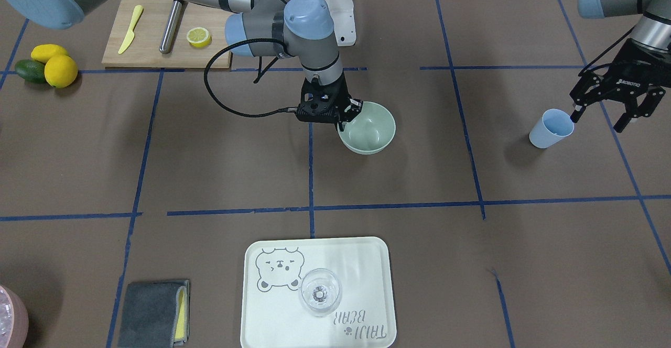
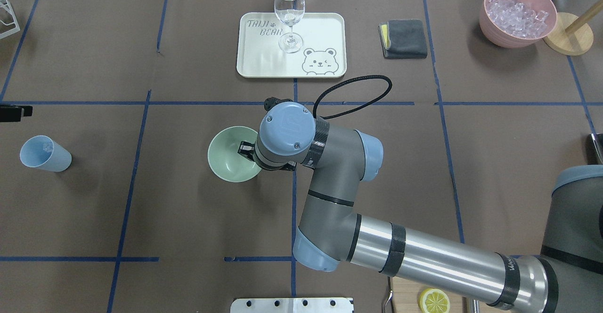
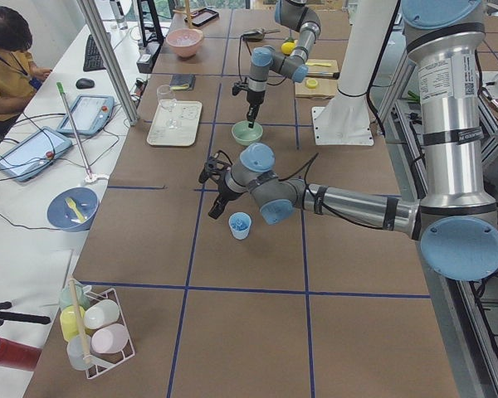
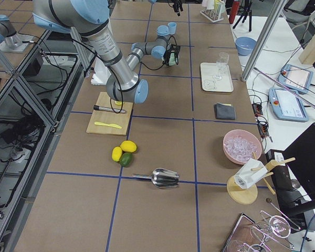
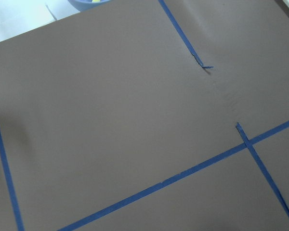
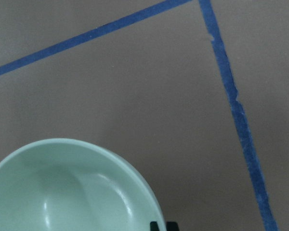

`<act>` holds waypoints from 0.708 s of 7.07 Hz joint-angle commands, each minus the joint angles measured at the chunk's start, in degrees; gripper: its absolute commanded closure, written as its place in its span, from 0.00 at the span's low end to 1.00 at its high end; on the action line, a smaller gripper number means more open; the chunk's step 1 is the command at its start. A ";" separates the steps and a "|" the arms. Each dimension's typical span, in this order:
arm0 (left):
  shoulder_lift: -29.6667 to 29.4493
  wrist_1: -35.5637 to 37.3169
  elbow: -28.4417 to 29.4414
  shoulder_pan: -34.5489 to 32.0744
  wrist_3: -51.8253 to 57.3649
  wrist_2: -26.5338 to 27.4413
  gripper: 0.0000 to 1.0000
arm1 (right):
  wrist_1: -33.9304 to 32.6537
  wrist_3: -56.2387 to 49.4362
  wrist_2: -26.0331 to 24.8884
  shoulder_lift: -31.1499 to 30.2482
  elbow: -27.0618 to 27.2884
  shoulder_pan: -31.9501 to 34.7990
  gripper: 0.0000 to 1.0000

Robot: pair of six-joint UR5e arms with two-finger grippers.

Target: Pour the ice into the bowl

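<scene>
The pale sage-green bowl stands at the table's middle and looks empty; it also shows in the overhead view and the right wrist view. My right gripper stands over its rim on its right side, fingers pinched on the rim. A light blue cup stands far to my left; in the overhead view something pale and glassy, probably ice, lies in it. My left gripper is open high above the table near the cup, holding nothing.
A pink bowl full of ice cubes stands at the far right. A white tray bears a wine glass. A grey cloth, a cutting board with knife and lemon half, and whole fruit lie around.
</scene>
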 commanded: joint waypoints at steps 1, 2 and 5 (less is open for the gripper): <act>8.87 -10.02 -1.10 14.67 -13.89 18.93 0.01 | 0.06 3.77 -0.16 0.99 -0.12 -0.23 0.59; 10.90 -11.36 -1.10 18.48 -17.77 23.28 0.01 | -0.11 4.23 -0.16 1.17 -0.12 -0.40 0.11; 15.75 -16.70 -0.75 28.44 -25.09 35.07 0.01 | -0.38 4.32 0.28 1.17 2.24 0.90 0.00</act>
